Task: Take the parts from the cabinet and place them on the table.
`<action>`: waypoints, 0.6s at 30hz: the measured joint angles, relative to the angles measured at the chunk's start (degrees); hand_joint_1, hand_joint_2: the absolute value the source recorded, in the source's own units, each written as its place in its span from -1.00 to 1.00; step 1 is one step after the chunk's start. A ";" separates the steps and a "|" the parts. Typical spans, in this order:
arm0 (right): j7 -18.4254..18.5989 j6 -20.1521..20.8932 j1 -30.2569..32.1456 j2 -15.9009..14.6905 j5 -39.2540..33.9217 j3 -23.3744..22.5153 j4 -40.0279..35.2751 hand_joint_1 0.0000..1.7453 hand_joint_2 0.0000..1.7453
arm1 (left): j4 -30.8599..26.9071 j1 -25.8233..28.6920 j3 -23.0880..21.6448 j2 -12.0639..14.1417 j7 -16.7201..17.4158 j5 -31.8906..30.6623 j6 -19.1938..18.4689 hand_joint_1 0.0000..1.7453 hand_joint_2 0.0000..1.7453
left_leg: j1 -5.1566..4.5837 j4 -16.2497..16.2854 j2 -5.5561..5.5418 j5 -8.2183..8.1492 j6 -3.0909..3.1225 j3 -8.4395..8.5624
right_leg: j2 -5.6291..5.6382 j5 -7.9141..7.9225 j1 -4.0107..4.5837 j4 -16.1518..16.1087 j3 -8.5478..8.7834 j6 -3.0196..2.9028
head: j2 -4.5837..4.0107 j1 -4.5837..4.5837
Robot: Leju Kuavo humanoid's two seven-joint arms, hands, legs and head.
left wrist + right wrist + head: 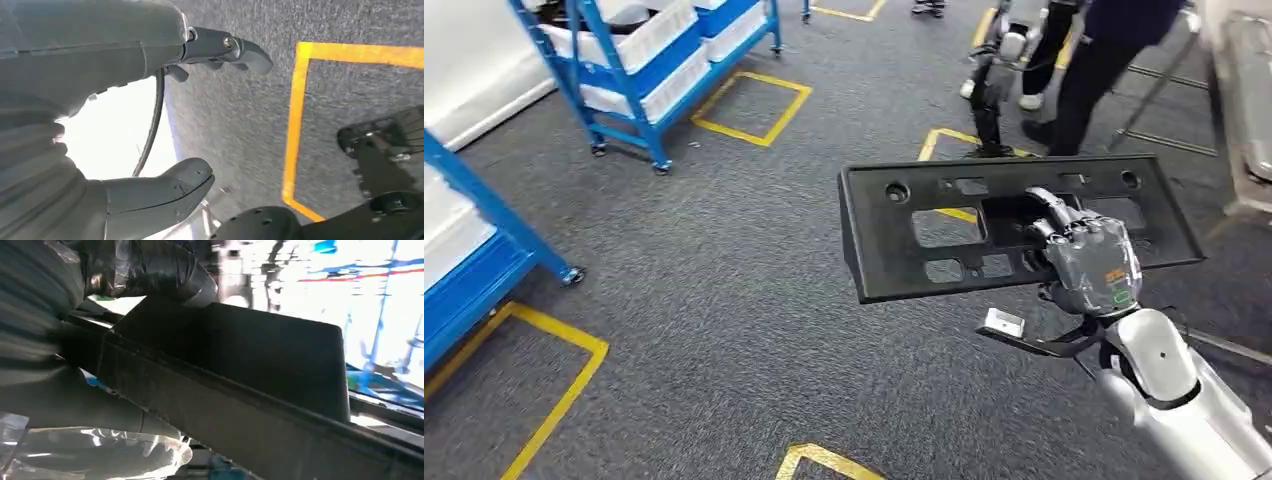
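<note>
The right robot hand [1089, 262] clamps the flat black plastic panel [944, 225] over grey carpet, mid-carry; the left robot hand [150, 120] hangs spread. Next, I judge: reach the counter.

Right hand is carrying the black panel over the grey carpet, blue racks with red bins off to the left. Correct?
Not quite: the bins on the blue racks are white, not red, as the head view shows. The rest holds: the right hand holds the black panel over the grey carpet, with the racks off to the left.
</note>
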 joint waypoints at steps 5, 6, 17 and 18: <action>-0.30 0.66 0.10 -0.09 0.70 -1.94 -0.11 1.00 1.00 | -0.02 0.41 1.31 0.52 -0.98 -0.44 -0.24 -1.00 1.00 | -0.22 1.23 3.54 -1.88 -2.07 0.26 | -3.16 4.31 0.19 -12.31 7.07 -0.92 | 0.00 0.00; -0.39 0.76 -0.09 -0.11 0.76 -2.01 -0.11 1.00 1.00 | -0.04 0.50 1.48 0.50 -0.96 -0.39 -0.22 -1.00 1.00 | -0.28 1.17 4.18 -2.05 -2.35 0.68 | -2.63 4.25 0.27 -12.23 7.05 -1.19 | 0.00 -0.04; -1.11 4.39 -8.79 0.00 3.10 2.03 1.92 1.00 1.00 | -0.11 2.01 4.63 0.76 -0.19 0.39 0.39 -1.00 1.00 | -0.47 8.00 -4.14 -2.23 -1.09 -3.74 | 5.08 4.70 1.39 -12.28 6.90 -3.57 | 0.00 -0.04; -1.09 4.63 -9.61 0.02 3.17 2.63 2.21 1.00 1.00 | -0.09 2.01 4.87 1.01 -0.19 0.39 0.39 -1.00 1.00 | -0.82 3.43 -6.77 -0.34 -0.50 -1.95 | 5.56 4.71 1.18 -12.30 6.83 -3.56 | 0.00 -0.02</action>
